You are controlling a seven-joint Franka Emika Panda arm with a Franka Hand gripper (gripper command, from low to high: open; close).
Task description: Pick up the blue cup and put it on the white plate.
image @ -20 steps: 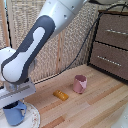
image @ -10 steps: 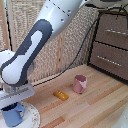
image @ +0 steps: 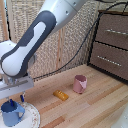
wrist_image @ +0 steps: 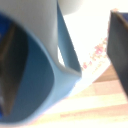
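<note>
Lifted a little since the half-second-old frame: gripper (image: 16, 98) now slightly higher above the blue cup (image: 12, 113) in the lower left of the exterior view, arm otherwise much as before. Blue cup standing upright on the white plate (image: 33, 116), handle turned toward the exterior view's right, patterned rim of the plate showing beside it. Fingers apparently straddling the cup's wall, one inside the mouth and one outside, one dark finger (wrist_image: 120, 45) visible at the right edge of the wrist view, well clear of the cup wall (wrist_image: 35, 75) filling the left and centre; jaws seemingly apart, no clamp evident, though the second finger not clearly seen. Plate rim pattern (wrist_image: 97, 52) visible past the handle in the wrist view, wood beyond it. Pink cup (image: 79, 83) and small orange block (image: 61, 94) untouched near mid-frame on the wooden table (image: 95, 107). Likely meaning: placement done, release made, only a clean upward retreat left; risk mainly of a finger catching the rim and tipping the cup
</note>
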